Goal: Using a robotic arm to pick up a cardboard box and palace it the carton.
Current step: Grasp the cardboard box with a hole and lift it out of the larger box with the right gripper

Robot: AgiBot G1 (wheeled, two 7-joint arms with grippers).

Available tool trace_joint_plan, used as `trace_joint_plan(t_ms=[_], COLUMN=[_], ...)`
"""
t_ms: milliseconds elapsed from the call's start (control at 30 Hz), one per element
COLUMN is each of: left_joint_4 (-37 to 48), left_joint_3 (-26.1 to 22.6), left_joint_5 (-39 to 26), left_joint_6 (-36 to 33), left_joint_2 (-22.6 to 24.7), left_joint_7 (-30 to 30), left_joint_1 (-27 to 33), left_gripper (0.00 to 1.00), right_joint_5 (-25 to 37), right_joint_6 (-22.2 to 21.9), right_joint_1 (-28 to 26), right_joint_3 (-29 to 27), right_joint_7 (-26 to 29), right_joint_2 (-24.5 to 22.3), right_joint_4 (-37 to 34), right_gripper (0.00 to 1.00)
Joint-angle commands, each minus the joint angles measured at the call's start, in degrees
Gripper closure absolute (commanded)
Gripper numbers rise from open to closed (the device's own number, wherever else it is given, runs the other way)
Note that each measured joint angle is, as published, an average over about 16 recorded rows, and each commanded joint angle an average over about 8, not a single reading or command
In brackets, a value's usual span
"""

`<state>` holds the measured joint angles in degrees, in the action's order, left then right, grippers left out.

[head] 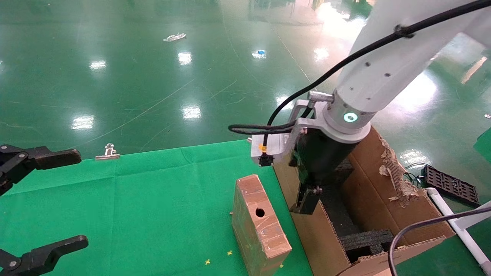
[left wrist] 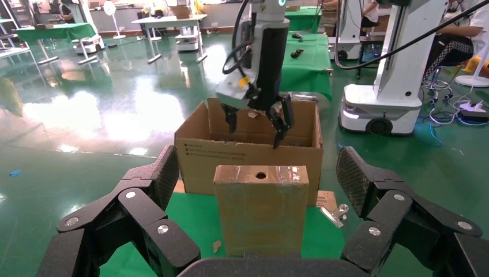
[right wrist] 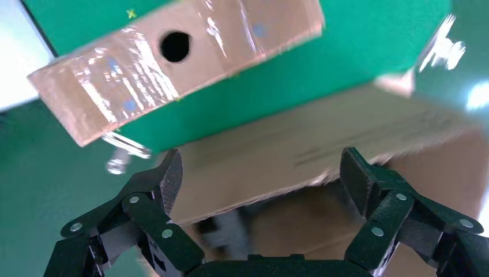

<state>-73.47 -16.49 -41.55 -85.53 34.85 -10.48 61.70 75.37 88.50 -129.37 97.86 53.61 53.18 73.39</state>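
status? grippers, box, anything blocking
Right gripper open, empty, over the carton. Left gripper open, parked at the table's left edge. Cardboard box upright on green cloth beside the carton, untouched. Nothing blocking it.

Bright overhead lights all round, bouncing off the glossy green floor (head: 153,76) as white glare patches beyond the bench's far edge. The tape on the cardboard box (right wrist: 173,63) shines too. The right wrist view is smeared with motion blur, especially the carton (right wrist: 323,156). Shadows are soft and faint.
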Motion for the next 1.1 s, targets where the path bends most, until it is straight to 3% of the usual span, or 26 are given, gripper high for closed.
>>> trace_joint_plan(t_ms=[33, 267, 667, 767, 833, 900, 933, 1000, 1100], left_joint_4=[0.0, 0.0, 0.0, 0.0, 0.0, 0.0, 0.0, 0.0, 0.0], left_joint_3=[0.0, 0.0, -0.1, -0.1, -0.1, -0.1, -0.1, -0.1, -0.1], left_joint_5=[0.0, 0.0, 0.1, 0.1, 0.1, 0.1, 0.1, 0.1, 0.1], left_joint_6=[0.0, 0.0, 0.0, 0.0, 0.0, 0.0, 0.0, 0.1, 0.1], left_joint_2=[0.0, 0.0, 0.0, 0.0, 0.0, 0.0, 0.0, 0.0, -0.1], left_joint_7=[0.0, 0.0, 0.0, 0.0, 0.0, 0.1, 0.1, 0.1, 0.1], left_joint_1=[0.0, 0.0, 0.0, 0.0, 0.0, 0.0, 0.0, 0.0, 0.0], left_gripper=[0.00, 0.00, 0.00, 0.00, 0.01, 0.07, 0.14, 0.33, 0.67], right_joint_5=[-0.6, -10.7, -10.0, -9.2, -8.7, -8.3, -8.0, -7.6, -7.0], right_joint_6=[0.2, 0.8, -1.3, -2.3, -2.9, -3.4, -3.6, -3.9, -4.3], right_joint_1=[0.0, 4.1, 7.0, 7.6, 7.8, 7.9, 7.9, 7.9, 7.9], right_joint_3=[0.9, 0.3, 2.2, 2.6, 2.7, 2.9, 3.0, 3.1, 3.4], right_joint_7=[6.8, 10.5, 10.7, 11.1, 11.4, 11.8, 12.0, 12.5, 13.4], right_joint_2=[0.4, -0.1, 3.7, 4.2, 4.4, 4.5, 4.5, 4.4, 4.2], right_joint_4=[-0.5, -12.0, -18.3, -17.9, -17.3, -16.5, -16.1, -15.2, -13.9], right_gripper=[0.00, 0.00, 0.00, 0.21, 0.44, 0.69, 0.81, 0.95, 1.00])
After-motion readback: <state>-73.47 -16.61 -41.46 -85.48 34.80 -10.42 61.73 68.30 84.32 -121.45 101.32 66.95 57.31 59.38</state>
